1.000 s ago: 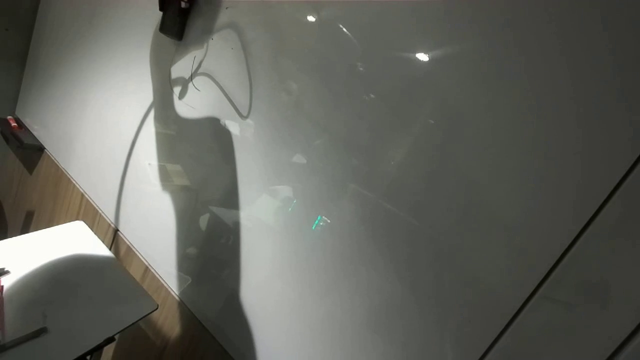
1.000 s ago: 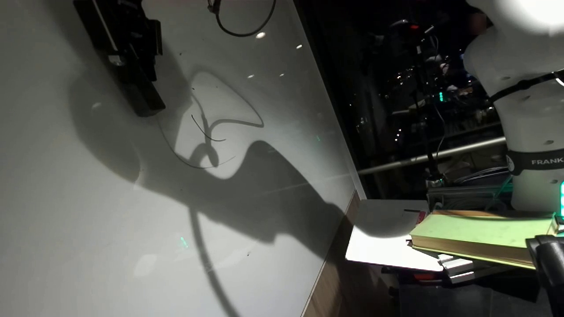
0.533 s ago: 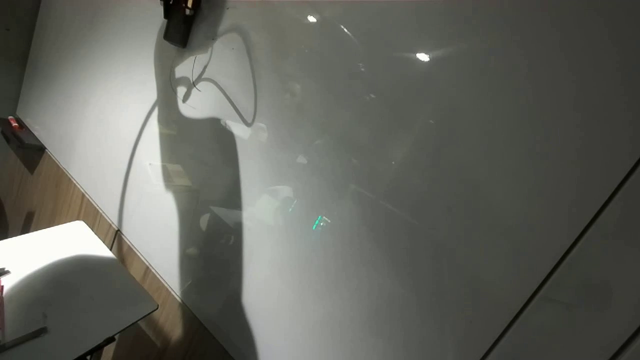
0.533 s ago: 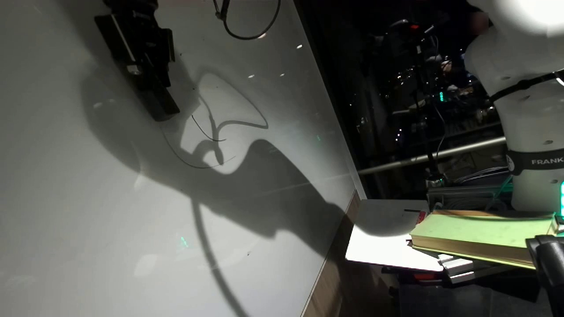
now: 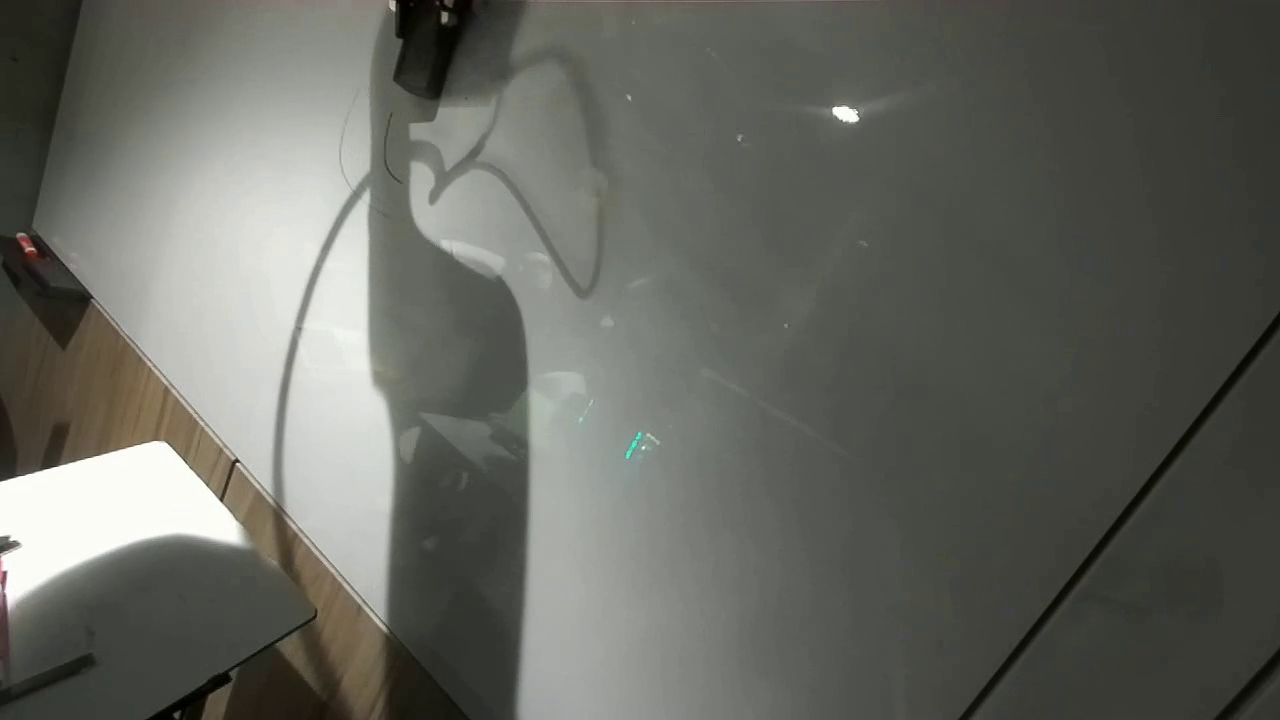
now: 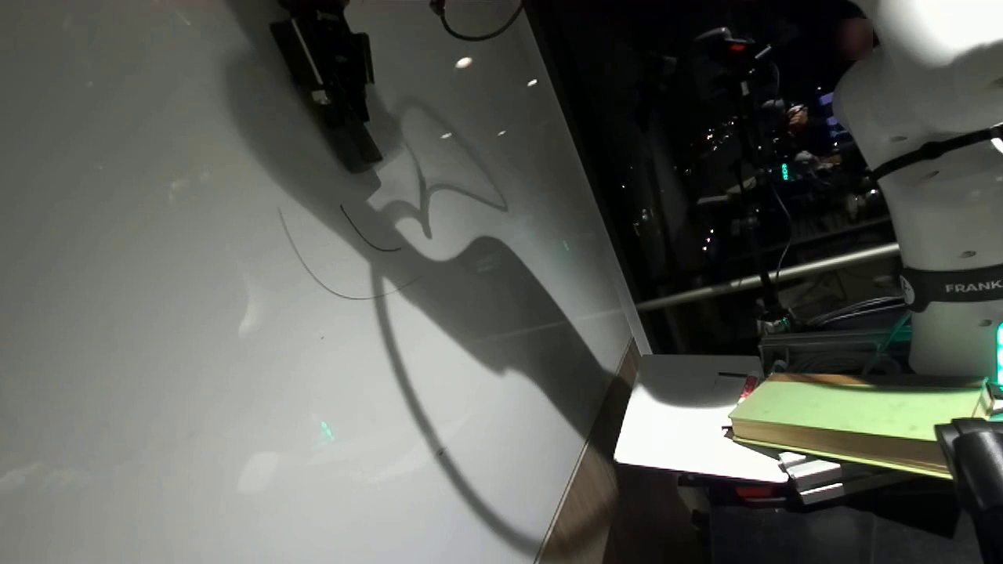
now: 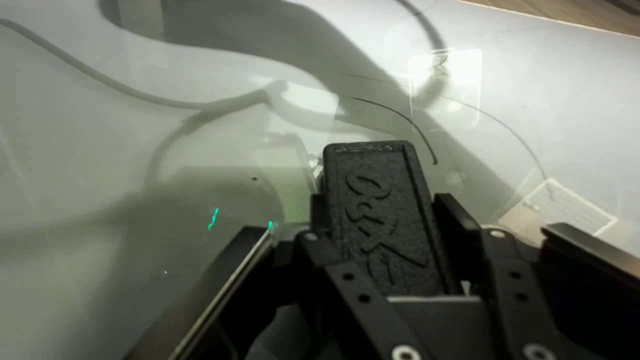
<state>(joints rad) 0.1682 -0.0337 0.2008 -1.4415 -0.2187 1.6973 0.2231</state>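
My gripper [image 7: 385, 215] is shut on a black block [image 7: 377, 200] with raised marks on its face, which sticks out beyond the fingers. The block also shows in both exterior views, near the top edge [image 5: 426, 62] and at the upper left [image 6: 356, 147]. It is over a glossy white surface [image 6: 196, 376]; whether it touches cannot be told. A short dark curved line [image 6: 367, 237] is on the surface close to the block, and it also shows in the wrist view [image 7: 407, 120]. A longer, fainter curved line [image 6: 313, 276] lies beside it.
A white side table [image 5: 130, 560] stands by the wood-coloured strip [image 5: 150, 380] along the surface's edge. A red item [image 5: 26, 245] sits on a dark holder. A green book-like block [image 6: 846, 411] lies near the robot's base [image 6: 960, 235]. A cable loop [image 6: 478, 37] hangs above. The arm's shadow covers part of the surface.
My gripper, with the black block in it, has moved right in both exterior views, and its shadow has moved with it. The two curved lines look unchanged.
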